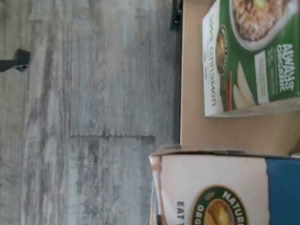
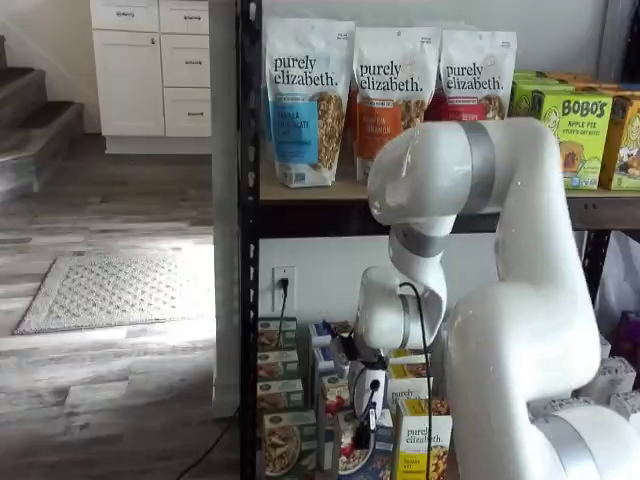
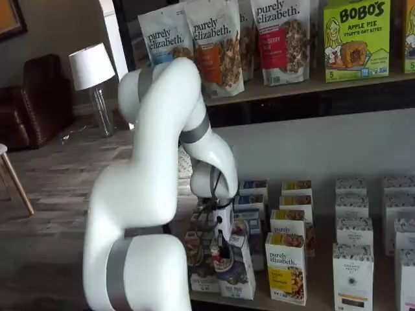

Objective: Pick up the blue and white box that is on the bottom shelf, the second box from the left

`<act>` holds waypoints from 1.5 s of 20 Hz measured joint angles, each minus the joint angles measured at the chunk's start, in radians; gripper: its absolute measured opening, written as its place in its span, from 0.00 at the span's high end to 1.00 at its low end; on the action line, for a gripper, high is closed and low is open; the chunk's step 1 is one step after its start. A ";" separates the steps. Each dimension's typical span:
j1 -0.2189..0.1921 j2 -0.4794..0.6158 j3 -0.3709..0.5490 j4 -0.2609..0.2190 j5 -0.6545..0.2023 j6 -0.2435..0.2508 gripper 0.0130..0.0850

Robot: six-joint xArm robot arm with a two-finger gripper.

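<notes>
The blue and white box [image 1: 225, 190] is cut off at the wrist view's edge; the gripper [image 2: 362, 432] fingers are not clearly resolved.

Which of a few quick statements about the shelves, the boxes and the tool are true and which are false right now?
1. Tall granola bags stand on the tier above the small cartons. True.
2. The tool hangs over the front of the blue and white box. True.
3. The blue and white box is lifted clear of the shelf. True: the gripper holds it.
4. A green-and-white carton stands beside the blue and white box. True.
5. The floor by the rack is bare of any rug. False: a pale rug lies there.
6. The tool's fingers plainly show a gap. False: that cannot be told.
</notes>
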 joint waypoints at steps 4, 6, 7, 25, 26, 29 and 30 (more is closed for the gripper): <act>0.000 -0.085 0.085 -0.005 0.003 0.005 0.56; 0.000 -0.123 0.121 -0.020 0.010 0.019 0.56; 0.000 -0.141 0.138 -0.029 0.013 0.027 0.56; -0.006 -0.453 0.320 -0.161 0.206 0.145 0.56; -0.006 -0.470 0.325 -0.157 0.222 0.141 0.56; -0.005 -0.524 0.338 -0.147 0.267 0.135 0.56; -0.003 -0.538 0.342 -0.147 0.275 0.137 0.56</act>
